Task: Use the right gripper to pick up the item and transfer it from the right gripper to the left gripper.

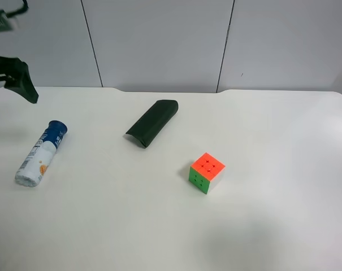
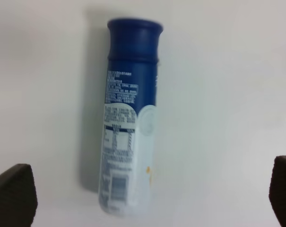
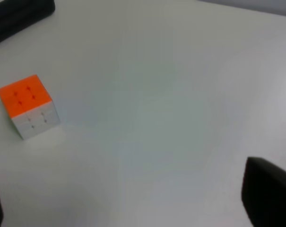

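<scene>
The item, a white bottle (image 1: 40,153) with a blue label and a dark blue cap, lies on its side at the left of the white table (image 1: 261,226) in the exterior high view. It fills the left wrist view (image 2: 128,123), cap pointing away from the camera. The left gripper (image 2: 147,194) is open and empty, its two fingertips (image 2: 13,194) spread wide either side of the bottle's base, above it. A black arm part (image 1: 21,79) shows behind the bottle. The right gripper (image 3: 133,201) is open and empty over bare table, apart from the bottle.
An orange-green puzzle cube (image 1: 207,172) sits right of centre and also shows in the right wrist view (image 3: 28,105). A dark green flat pouch (image 1: 152,122) lies behind the middle of the table; its end shows in the right wrist view (image 3: 20,14). A grey panelled wall (image 1: 159,39) stands behind.
</scene>
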Robot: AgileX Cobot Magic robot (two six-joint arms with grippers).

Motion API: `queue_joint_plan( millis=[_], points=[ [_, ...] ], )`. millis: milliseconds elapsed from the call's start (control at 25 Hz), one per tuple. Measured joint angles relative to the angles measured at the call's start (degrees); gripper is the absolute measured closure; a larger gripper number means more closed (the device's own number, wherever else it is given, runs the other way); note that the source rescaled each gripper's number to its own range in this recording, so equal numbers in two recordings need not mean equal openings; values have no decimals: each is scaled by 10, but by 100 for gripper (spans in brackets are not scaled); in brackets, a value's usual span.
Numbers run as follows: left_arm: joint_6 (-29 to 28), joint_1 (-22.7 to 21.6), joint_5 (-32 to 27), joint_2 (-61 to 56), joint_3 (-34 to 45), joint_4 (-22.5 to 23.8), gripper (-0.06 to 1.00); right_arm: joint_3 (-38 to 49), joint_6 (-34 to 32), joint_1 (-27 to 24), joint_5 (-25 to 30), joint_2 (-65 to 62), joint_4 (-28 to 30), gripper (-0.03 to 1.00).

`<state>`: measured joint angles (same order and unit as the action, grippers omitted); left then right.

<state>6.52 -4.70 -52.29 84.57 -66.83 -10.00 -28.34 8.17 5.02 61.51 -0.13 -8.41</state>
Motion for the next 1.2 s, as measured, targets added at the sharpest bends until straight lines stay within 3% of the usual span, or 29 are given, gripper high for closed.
queue_joint_plan(
  millis=[280, 800, 1040, 1200],
  points=[
    [-1, 0, -7, -227, 52, 22, -5, 0, 0, 0, 0, 0, 0, -3],
    [-2, 0, -40, -698, 318, 49, -5, 0, 0, 0, 0, 0, 0, -3],
    [-10, 0, -118, -827, 357, 71, -5, 0, 0, 0, 0, 0, 0, -3],
    [-18, 0, -120, -847, 359, 84, -5, 0, 0, 0, 0, 0, 0, -3]
  ],
)
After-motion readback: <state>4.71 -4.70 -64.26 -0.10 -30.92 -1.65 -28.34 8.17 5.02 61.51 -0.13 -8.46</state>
